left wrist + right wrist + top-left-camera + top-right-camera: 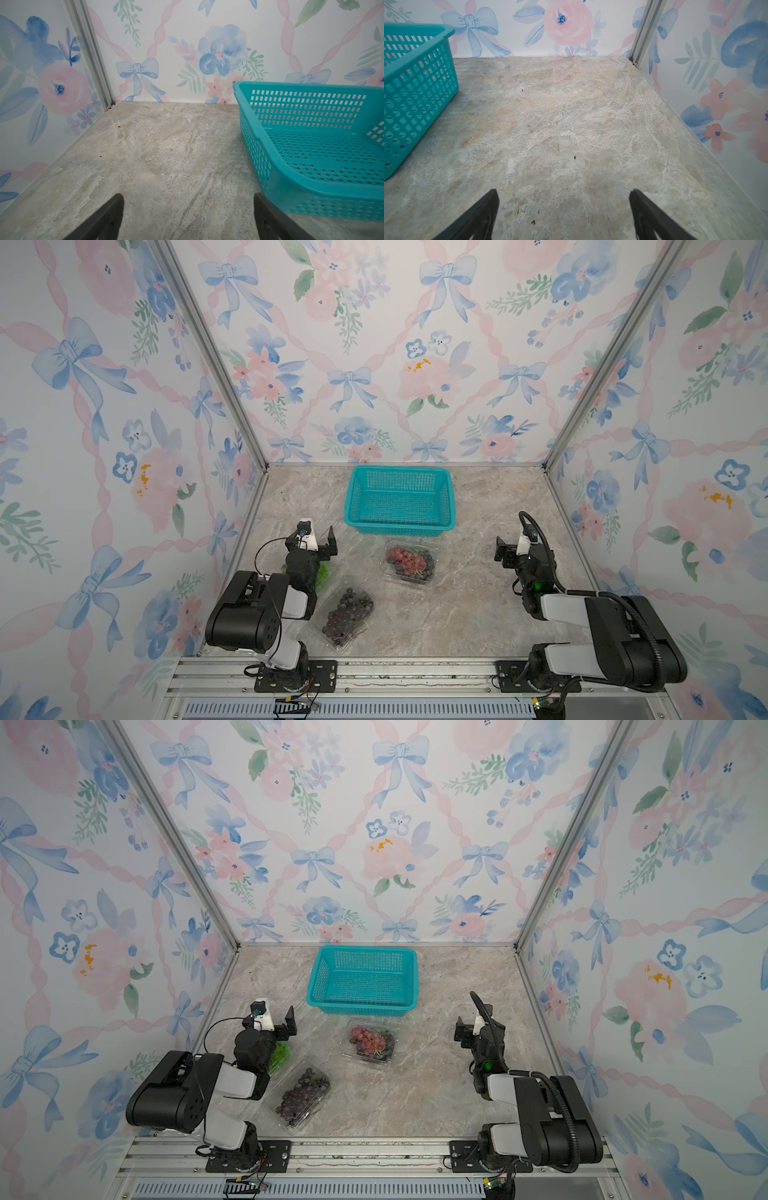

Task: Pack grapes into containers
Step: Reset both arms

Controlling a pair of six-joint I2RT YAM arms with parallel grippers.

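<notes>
basket (pixel 399 527): teal mesh, rectangular | containers (pixel 392 573): clear plastic | table (pixel 478 614): marbled stone

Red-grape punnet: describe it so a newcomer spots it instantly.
Start at the teal mesh basket near the back wall. In front of it sits a clear clamshell punnet. It alone holds red grapes; the neighbouring punnet, toward the left arm, holds only dark purple ones.

A teal mesh basket (pixel 399 527) sits on the marbled tabletop (pixel 478 614) near the floral wall (pixel 374 323).
</notes>
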